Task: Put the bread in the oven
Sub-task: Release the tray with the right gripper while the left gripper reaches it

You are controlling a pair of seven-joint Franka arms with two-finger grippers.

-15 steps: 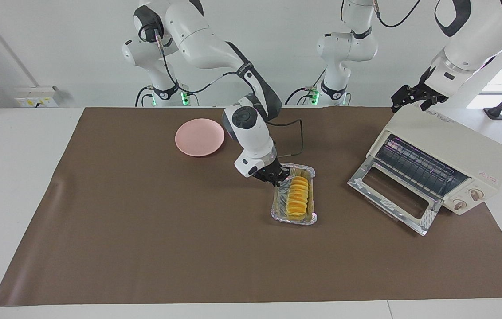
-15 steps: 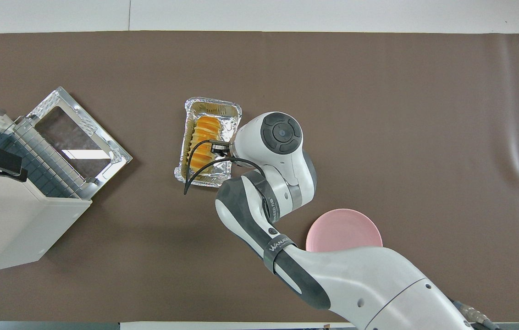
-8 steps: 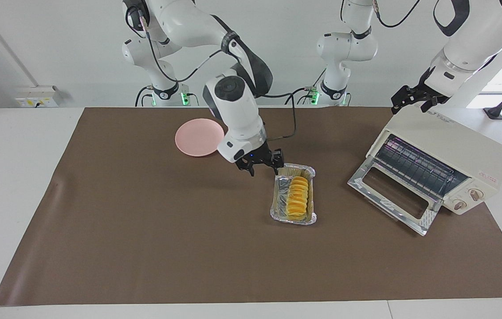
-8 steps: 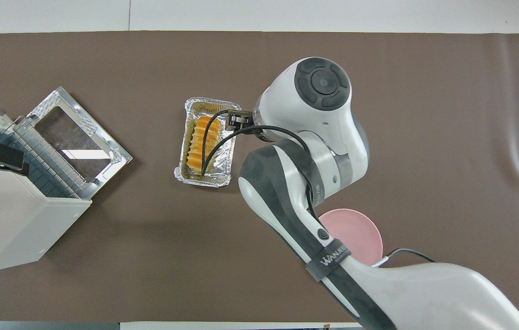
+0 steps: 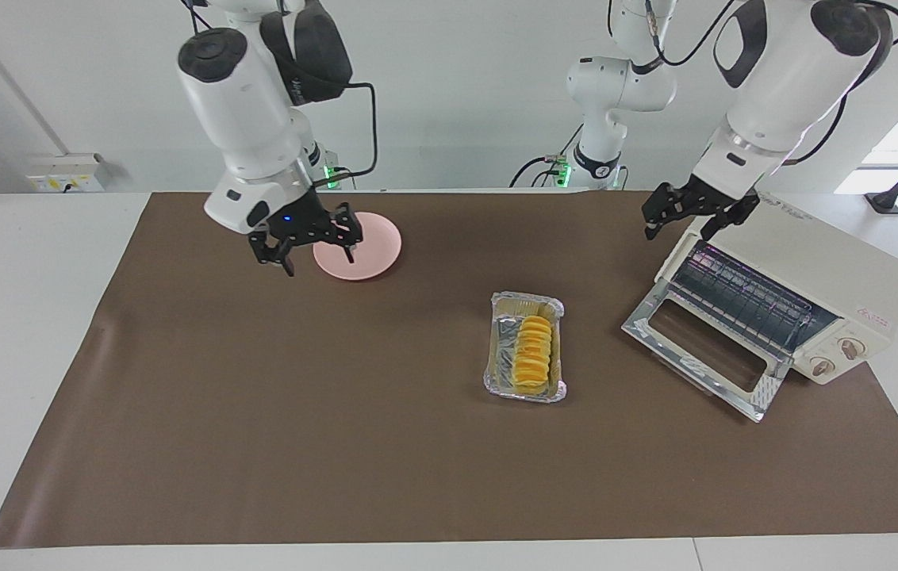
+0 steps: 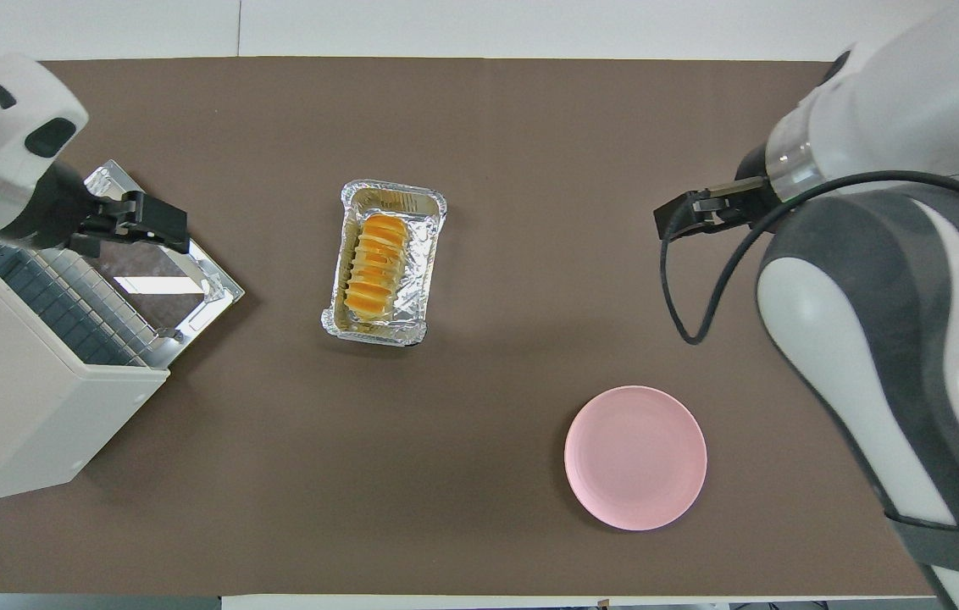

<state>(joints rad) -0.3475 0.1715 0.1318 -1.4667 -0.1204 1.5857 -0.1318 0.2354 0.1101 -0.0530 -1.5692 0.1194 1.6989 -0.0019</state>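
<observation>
Two grippers, both empty, read clockwise on the facing view from the foil tray [image 5: 496, 382]. At ten o'clock: right gripper [image 5: 316, 255], up in the air near the pink plate [image 5: 376, 238], jaws spread wide, gripping nothing. At centre: bread [image 5: 533, 354], lying in the tray on the mat, well apart from both grippers, not yet in the oven [image 5: 814, 270]. At two o'clock: left gripper [image 5: 679, 230], over the oven's front top edge, jaws equally wide and bare. Probably best to pinch the tray's rim on its three-o'clock side, lift level, then slide over the dropped door [image 5: 703, 349] onto the rack. Long axis of the loaf: twelve to six, broadside toward the oven at three.
</observation>
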